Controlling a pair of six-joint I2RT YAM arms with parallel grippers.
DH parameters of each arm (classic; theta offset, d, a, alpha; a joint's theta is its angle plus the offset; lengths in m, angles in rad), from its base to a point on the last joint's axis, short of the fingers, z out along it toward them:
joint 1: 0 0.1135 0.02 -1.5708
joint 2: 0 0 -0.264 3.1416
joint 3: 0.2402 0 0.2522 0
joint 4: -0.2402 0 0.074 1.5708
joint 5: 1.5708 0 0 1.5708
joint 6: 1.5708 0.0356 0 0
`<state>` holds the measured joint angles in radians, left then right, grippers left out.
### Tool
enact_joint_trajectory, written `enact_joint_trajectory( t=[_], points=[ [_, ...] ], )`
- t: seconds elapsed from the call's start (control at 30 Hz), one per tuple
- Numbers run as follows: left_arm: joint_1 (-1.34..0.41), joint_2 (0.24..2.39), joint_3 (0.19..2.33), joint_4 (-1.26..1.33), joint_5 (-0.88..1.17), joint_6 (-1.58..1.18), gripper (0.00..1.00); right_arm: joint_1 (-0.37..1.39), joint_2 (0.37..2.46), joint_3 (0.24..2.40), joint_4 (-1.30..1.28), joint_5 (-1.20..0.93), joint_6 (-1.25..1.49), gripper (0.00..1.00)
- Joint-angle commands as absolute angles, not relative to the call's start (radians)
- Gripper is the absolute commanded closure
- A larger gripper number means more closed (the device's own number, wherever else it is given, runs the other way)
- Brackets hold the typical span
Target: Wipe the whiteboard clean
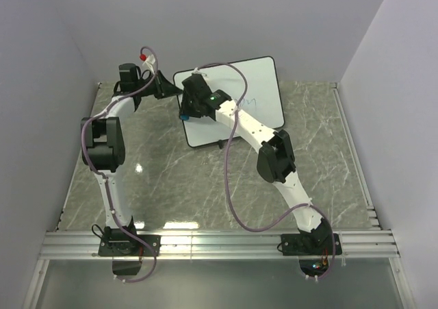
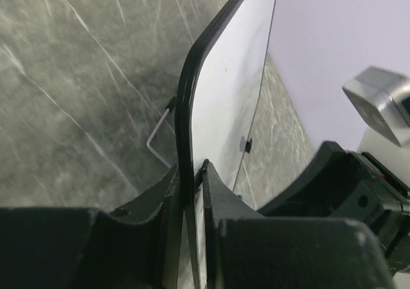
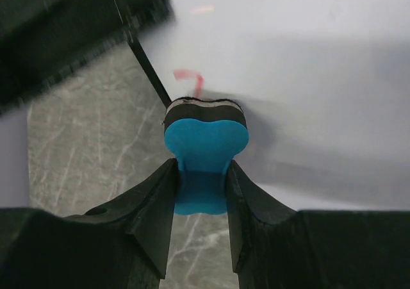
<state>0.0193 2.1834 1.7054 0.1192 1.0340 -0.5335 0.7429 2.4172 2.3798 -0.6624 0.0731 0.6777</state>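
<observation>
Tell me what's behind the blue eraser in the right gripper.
Behind the eraser is the whiteboard. Its white face shows a small red mark just above the eraser's dark pad. Anything directly under the pad is covered, so I can't tell.

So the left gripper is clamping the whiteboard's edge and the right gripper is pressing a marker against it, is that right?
Not quite. The right gripper is pressing a blue eraser against it, not a marker, as the right wrist view shows. The left gripper does clamp the edge of the whiteboard.
</observation>
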Motion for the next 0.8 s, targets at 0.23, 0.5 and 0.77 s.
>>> enact_joint_trajectory(
  t=[0.23,0.5,0.77],
  points=[
    [-0.074,1.976,1.402,0.172,1.029,-0.469,1.00,0.764,2.482,2.375,-0.572,0.175,0.756,1.00],
    [-0.080,1.916,1.336,0.092,1.019,-0.370,1.00,0.739,2.473,2.396,-0.517,0.232,0.767,1.00],
    [-0.080,1.925,1.381,0.083,1.029,-0.377,1.00,0.687,2.522,2.422,-0.636,0.151,0.850,1.00]
  ],
)
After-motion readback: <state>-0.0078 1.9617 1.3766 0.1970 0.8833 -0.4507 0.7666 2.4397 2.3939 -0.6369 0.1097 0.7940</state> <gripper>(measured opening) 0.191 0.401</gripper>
